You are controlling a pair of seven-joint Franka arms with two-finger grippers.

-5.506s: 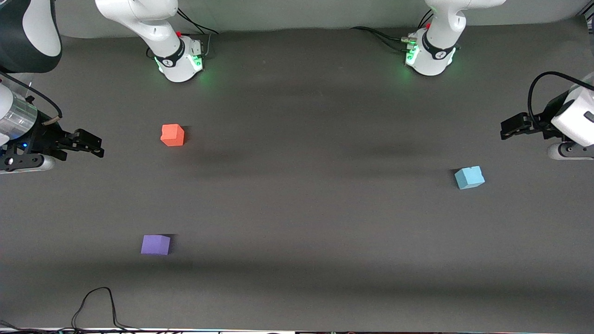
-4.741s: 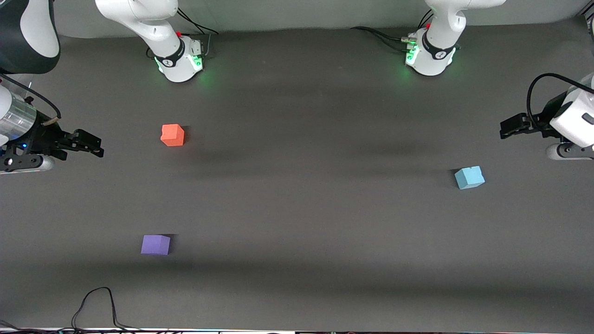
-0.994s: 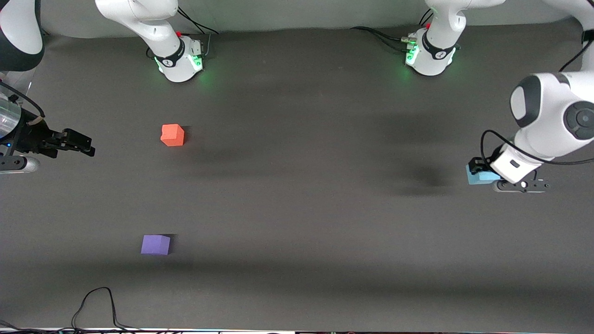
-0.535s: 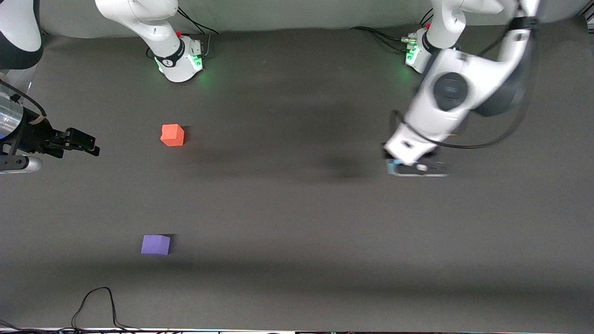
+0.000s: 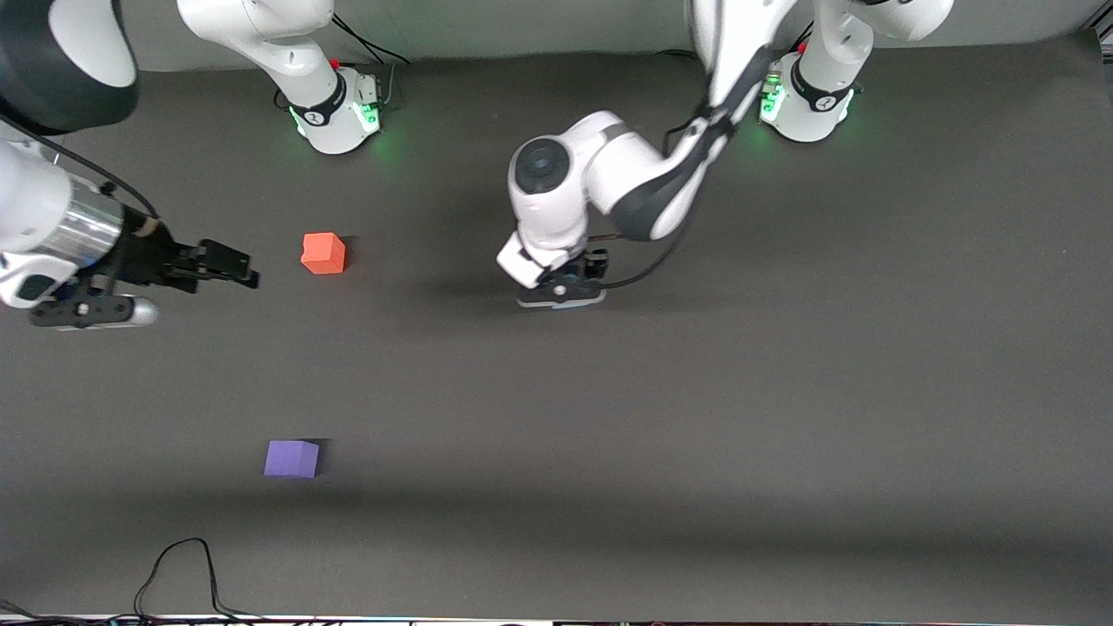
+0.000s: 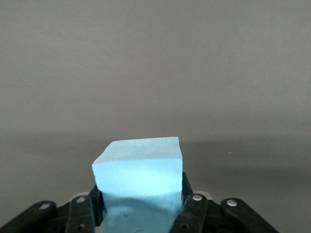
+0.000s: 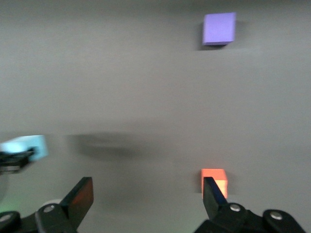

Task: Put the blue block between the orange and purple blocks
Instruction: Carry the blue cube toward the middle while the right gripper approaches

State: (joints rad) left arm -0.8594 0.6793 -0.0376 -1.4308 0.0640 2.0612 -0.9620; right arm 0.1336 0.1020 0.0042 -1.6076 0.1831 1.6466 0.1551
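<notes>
From the front camera you see the left gripper (image 5: 563, 287) hanging over the middle of the table (image 5: 783, 435), its arm reaching in from the base at the left arm's end. Your view of what it carries is mostly blocked by the wrist; only a pale blue sliver of the blue block (image 5: 576, 303) peeks out below the hand. The orange block (image 5: 323, 253) sits toward the right arm's end of the table, and the purple block (image 5: 291, 458) lies nearer to the camera than it, well apart. The right gripper (image 5: 228, 265) hovers high above the table, well away from the orange block, not touching it, fingers spread.

Turn to the left wrist view and you have the clear answer: the black fingers (image 6: 193, 209) are clenched on the blue block (image 6: 138, 184), one on each side, with bare table under it.

Your right wrist view shows the right gripper (image 7: 148, 199) released, its two fingertips standing wide with nothing between them. The orange block (image 7: 214, 181) lies far below, in line with one fingertip, the purple block (image 7: 219, 28) well away. You also catch the blue block (image 7: 26, 146) off at the edge, held in the other arm's gripper (image 7: 12, 158).
</notes>
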